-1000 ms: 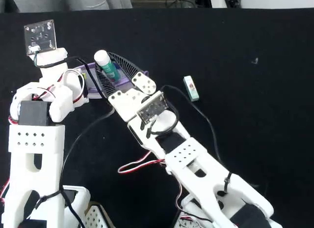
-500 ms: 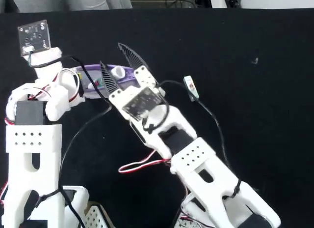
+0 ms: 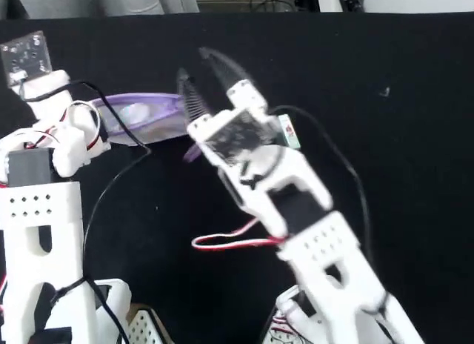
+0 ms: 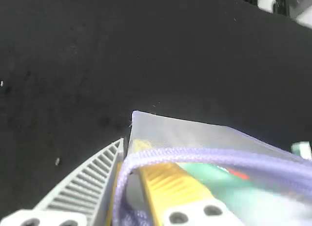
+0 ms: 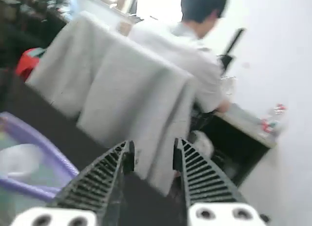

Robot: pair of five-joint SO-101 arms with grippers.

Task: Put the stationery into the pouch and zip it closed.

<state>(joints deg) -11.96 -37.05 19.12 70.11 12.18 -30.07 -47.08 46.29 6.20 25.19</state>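
Note:
A clear pouch [image 3: 144, 116] with a purple zip edge is held off the black table by its left end. My left gripper [image 4: 129, 147] is shut on the pouch [image 4: 204, 138], with one grey finger [image 4: 83, 192] outside and one yellow finger [image 4: 168, 184] under the zip edge. A green and white glue stick [image 4: 219, 175] lies inside, pale through the wall [image 3: 135, 116]. My right gripper [image 3: 204, 77] is raised over the pouch's right end, open, with nothing between its black ribbed fingers [image 5: 105, 177]. The pouch's purple edge [image 5: 29, 143] shows below them.
A small green and white eraser [image 3: 289, 133] lies on the table just right of the right arm's wrist. A red and white cable [image 3: 229, 240] loops under that arm. The table's right half is bare black cloth [image 3: 400, 136].
The right gripper let the glue stick go into the pouch, then rose and swung right. The left arm drew the pouch leftward, and its mouth flattened.

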